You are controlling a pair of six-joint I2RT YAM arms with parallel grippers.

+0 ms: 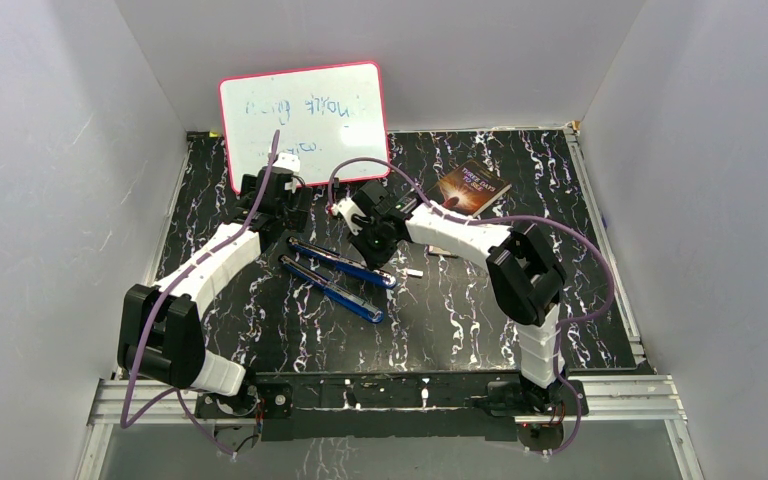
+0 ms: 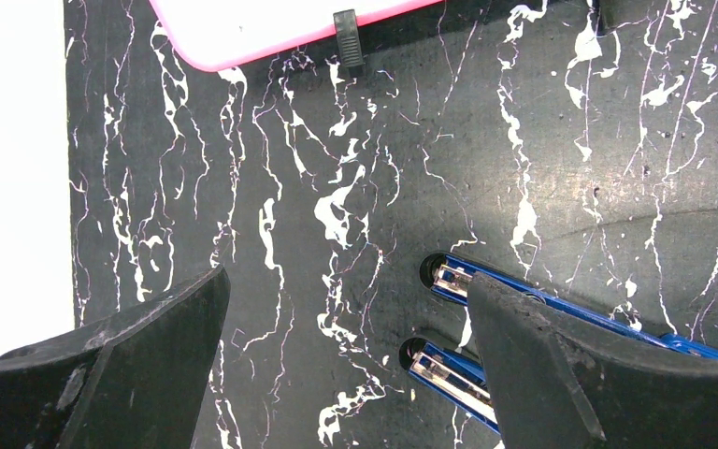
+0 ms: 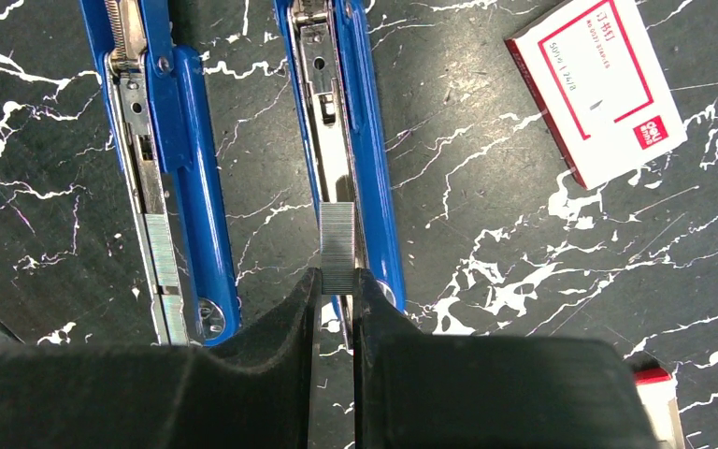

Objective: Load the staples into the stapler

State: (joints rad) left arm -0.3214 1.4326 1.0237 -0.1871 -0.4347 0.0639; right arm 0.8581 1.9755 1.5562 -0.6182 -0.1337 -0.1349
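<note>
R tool (image 3: 337, 281) pinching staples (image 3: 338, 245) over stapler (image 3: 374, 159): slip risk

R tool is nearly closed, its fingertips clamped on the near end of the staples. The strip lies along the channel of one of two blue staplers, which lie open side by side on the desk (image 3: 524, 309). Can't tell if it's seated or just resting on top. My worry: if I let go early, the strip tips off the rail onto the desk. Pushing fwd w/ a skewed strip could also jam or snap it. White box (image 3: 598, 84) w/ red label sits just beside the stapler, no issue. Further off, L tool (image 2: 346, 281) hangs wide open, holding nothing. It's near one end of the stapler but not touching, so nothing braces the stapler, and any push prob. slides it.
</note>
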